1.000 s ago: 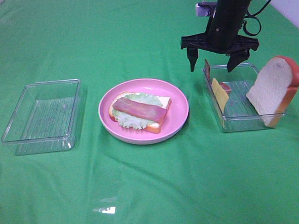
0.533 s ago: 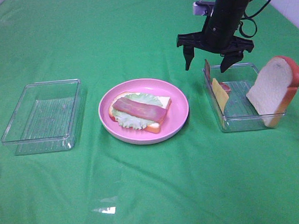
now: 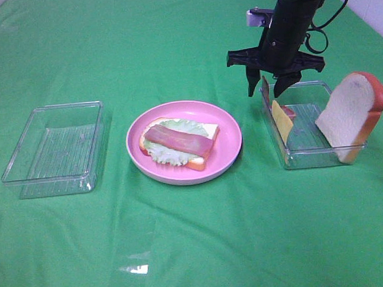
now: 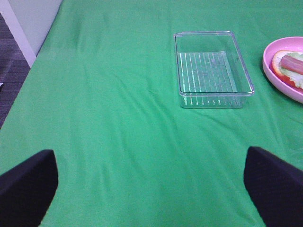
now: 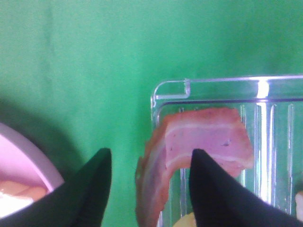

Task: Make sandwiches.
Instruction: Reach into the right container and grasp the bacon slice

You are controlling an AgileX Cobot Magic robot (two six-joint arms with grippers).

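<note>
An open-faced sandwich (image 3: 178,143) of bread, lettuce and a bacon strip lies on the pink plate (image 3: 180,178). In the right clear tray (image 3: 309,154) a second bacon strip (image 3: 265,87) leans on the left wall, beside a yellow cheese slice (image 3: 282,122) and an upright bread slice (image 3: 349,114). My right gripper (image 3: 266,91) hangs over that tray corner. Up close, the bacon strip (image 5: 199,142) stands between its fingers (image 5: 90,189), with a gap on one side; the jaws are half narrowed. My left gripper (image 4: 151,189) is wide open over bare cloth.
An empty clear tray (image 3: 55,148) sits left of the plate, also seen as the clear tray (image 4: 213,71) in the left wrist view. Green cloth covers the whole table. The tray's rim (image 5: 170,85) lies right under the right fingers.
The right gripper has shifted slightly left and down over the tray corner, and its jaws have narrowed around the leaning bacon strip. The left arm has not moved.
</note>
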